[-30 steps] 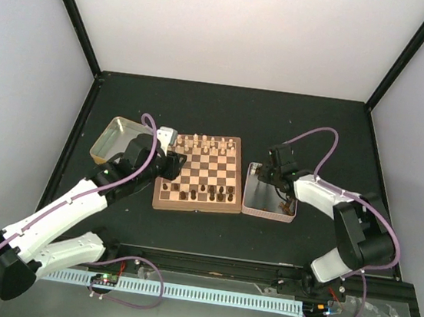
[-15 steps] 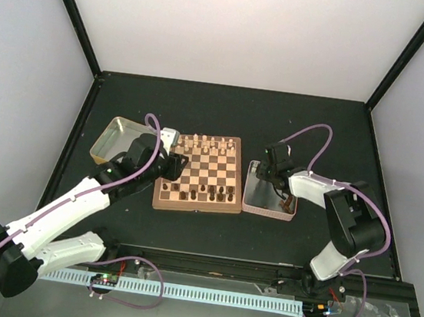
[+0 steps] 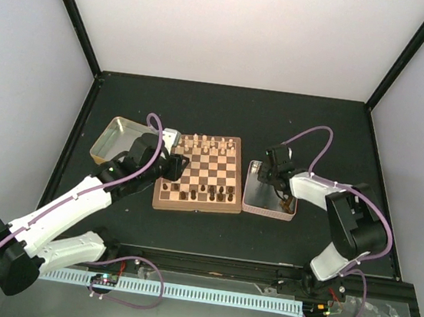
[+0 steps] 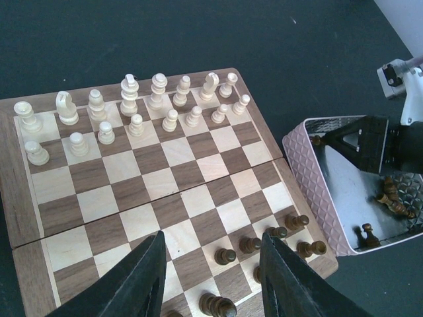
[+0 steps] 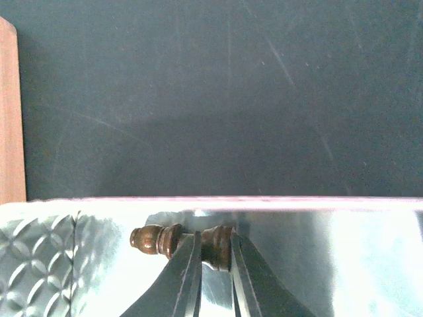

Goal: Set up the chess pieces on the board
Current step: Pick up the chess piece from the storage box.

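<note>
Even, diffuse overhead light, white back wall (image 3: 243, 31) bright and nearly washed out, matte dark table (image 3: 233, 115) holding only faint soft shadows, strong glare on the tin wall (image 5: 330, 251) in the right wrist view, left fingers (image 4: 142, 284) blurred, board (image 4: 165, 172) sharp.

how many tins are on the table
2. A gold tin sits left of the board; a pink-sided tin sits right of it, where the right jaws pinch a dark chess piece. None seems hidden.

Lab test booth: white walls (image 3: 243, 31), black frame posts (image 3: 73, 19).
</note>
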